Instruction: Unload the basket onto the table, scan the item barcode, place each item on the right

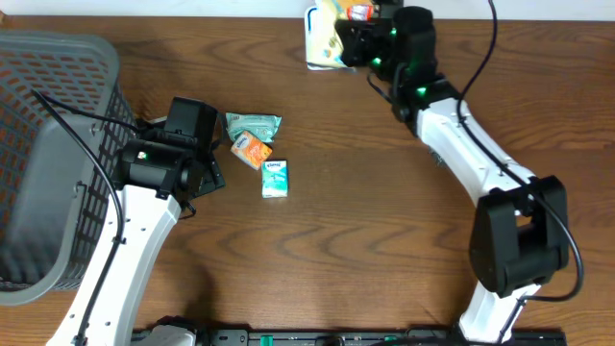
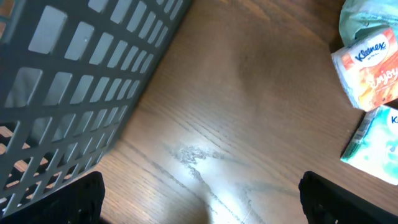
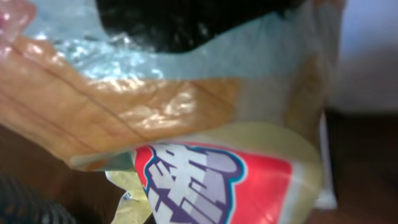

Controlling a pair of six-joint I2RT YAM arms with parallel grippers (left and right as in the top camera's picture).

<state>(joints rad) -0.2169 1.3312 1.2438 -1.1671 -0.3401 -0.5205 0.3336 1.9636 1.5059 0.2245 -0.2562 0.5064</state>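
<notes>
1. Arms: two. Grippers: two.
2. Right gripper (image 1: 354, 38): reached to the far edge of the table (image 1: 384, 240). Its fingers are not separately visible in any view. They are pressed together, pinching the packet (image 1: 352, 12).
3. Packets under task: one. It sits at the right gripper's tip, at the top of the overhead view, partly over a flat white object (image 1: 319, 46) with a blue rim. In the right wrist view the packet fills the frame: clear crinkled film, yellow contents, and a red label with pale lettering. No barcode is legible there.
4. Left gripper (image 2: 200, 202): spread wide and holding nothing. Two dark fingertips (image 2: 74, 202) show at the bottom corners of the left wrist view, with bare wood between them.
5. Baskets: one. The grey basket (image 1: 48, 144) has a lattice wall and stands at the table's left side, just beside the left arm.
6. Tissue packs, three, loose at mid-table to the right of the left gripper:
   - green pack (image 1: 255, 123), farthest back
   - orange pack (image 1: 252, 150), touching the green one
   - white-and-teal pack (image 1: 276, 179), nearest the front, just beside the orange one
7. All three packs are well apart from the packet.
</notes>
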